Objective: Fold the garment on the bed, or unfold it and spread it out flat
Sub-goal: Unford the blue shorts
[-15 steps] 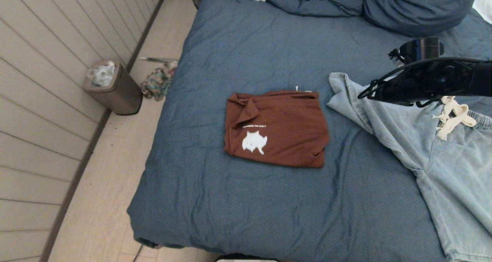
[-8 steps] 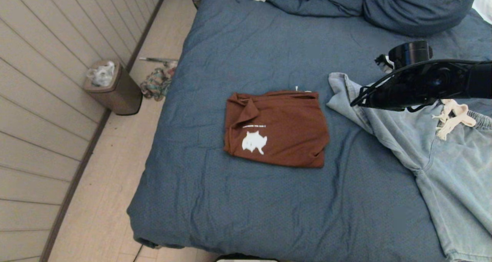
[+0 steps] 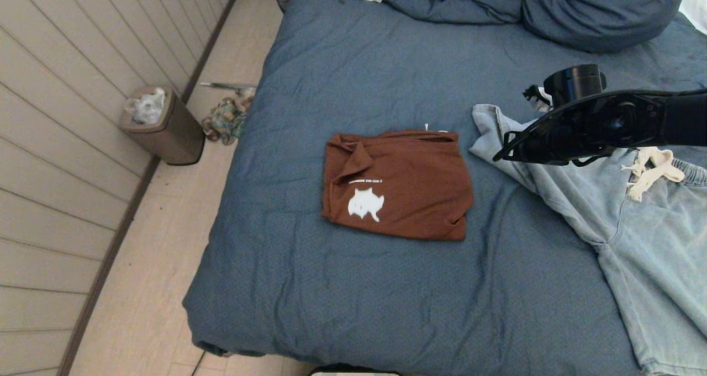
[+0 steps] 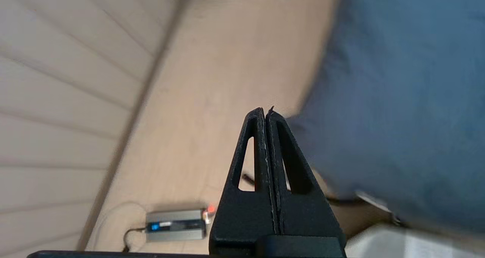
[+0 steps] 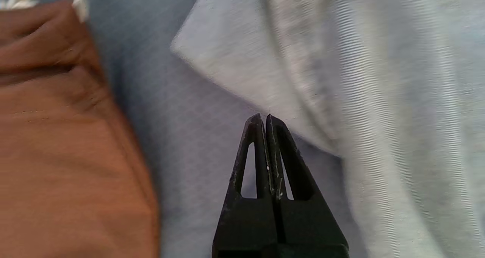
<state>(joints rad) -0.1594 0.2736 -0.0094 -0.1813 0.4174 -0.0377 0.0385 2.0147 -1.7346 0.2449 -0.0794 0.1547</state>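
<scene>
Pressed together and empty, the right gripper (image 3: 500, 156) is being held above the near corner of the light blue shorts (image 3: 635, 221), just beside the folded brown shirt (image 3: 397, 185) that is lying mid-way across the bed (image 3: 359, 298). With the shirt as landmark, the shorts are being kept to its right, touching nothing of it. Away from the shirt, off the bed's edge over the floor, the left gripper (image 4: 266, 112) is being kept closed on nothing.

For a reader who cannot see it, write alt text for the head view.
A brown folded shirt lies mid-bed. Beside it sprawl crumpled light-blue shorts, with the right gripper shut above their edge. A trash bin stands on the floor.
</scene>
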